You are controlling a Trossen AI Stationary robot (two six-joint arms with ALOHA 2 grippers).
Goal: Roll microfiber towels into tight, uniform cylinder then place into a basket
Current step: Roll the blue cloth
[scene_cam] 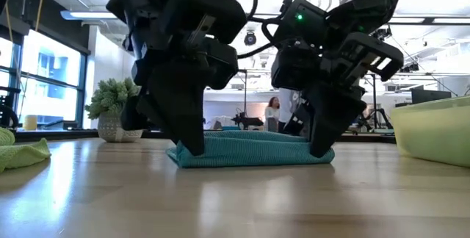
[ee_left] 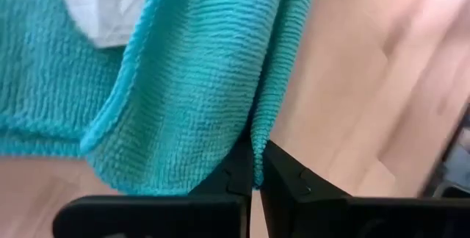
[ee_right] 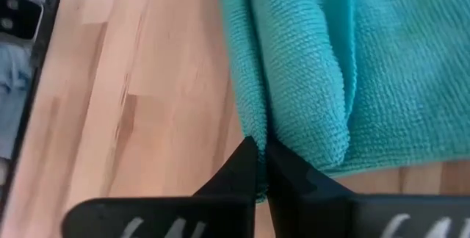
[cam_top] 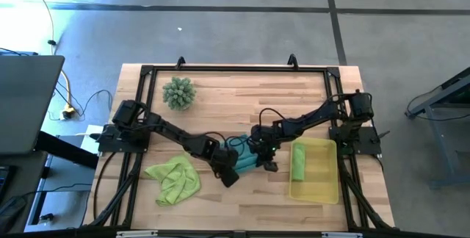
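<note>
The scene is evenly lit from overhead; ceiling lights (scene_cam: 81, 15) glare in the low view, where the near surface (scene_cam: 235, 201) is blurred.

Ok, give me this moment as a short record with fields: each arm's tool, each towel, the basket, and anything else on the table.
left tool: shut on an edge of the teal towel, mid-table
right tool: shut on the teal towel's other edge
teal towel: folded, lying on the table between both tools
rolled green towel: inside the basket, at its left side
loose green towel: crumpled, front left of the table
plant ball: back left, untouched
</note>
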